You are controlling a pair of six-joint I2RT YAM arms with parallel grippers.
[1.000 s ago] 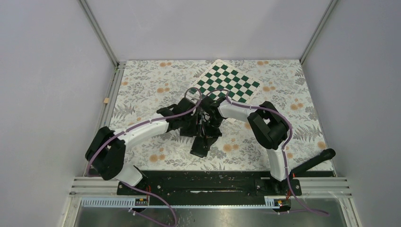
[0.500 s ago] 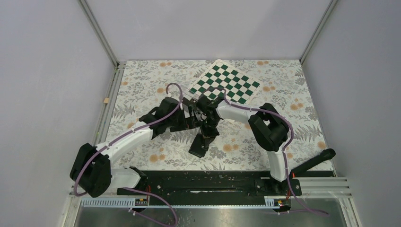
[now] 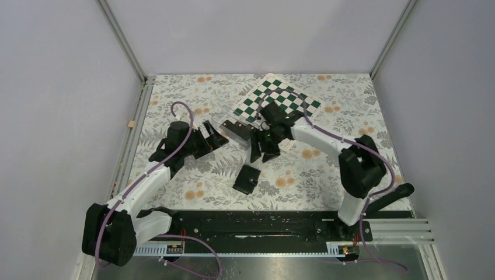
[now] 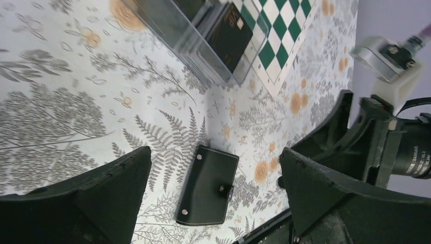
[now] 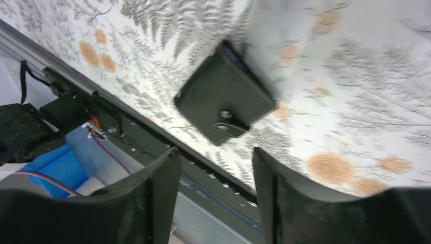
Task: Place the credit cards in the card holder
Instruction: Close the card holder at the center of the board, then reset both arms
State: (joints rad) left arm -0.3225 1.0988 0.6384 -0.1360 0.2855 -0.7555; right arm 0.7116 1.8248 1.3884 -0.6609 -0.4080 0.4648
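The card holder [image 3: 248, 178], a small black wallet, lies closed on the floral table with its snap tab fastened; it also shows in both wrist views [image 4: 208, 185] [image 5: 223, 99]. A dark edge peeks from its top side in the right wrist view. A dark credit card [image 4: 231, 35] lies inside the clear plastic box [image 3: 236, 129]. My left gripper [image 3: 214, 135] [image 4: 214, 152] is open and empty, left of the box. My right gripper [image 3: 264, 154] [image 5: 216, 151] is open and empty, just behind the holder.
A green-and-white checkered board [image 3: 279, 102] lies at the back, partly under the right arm. The black base rail [image 3: 257, 224] runs along the near edge. A black handle [image 3: 388, 198] sticks out at the right of the rail.
The right gripper opened and drew back toward the board. The left arm swung away to the left with its gripper opened wide.
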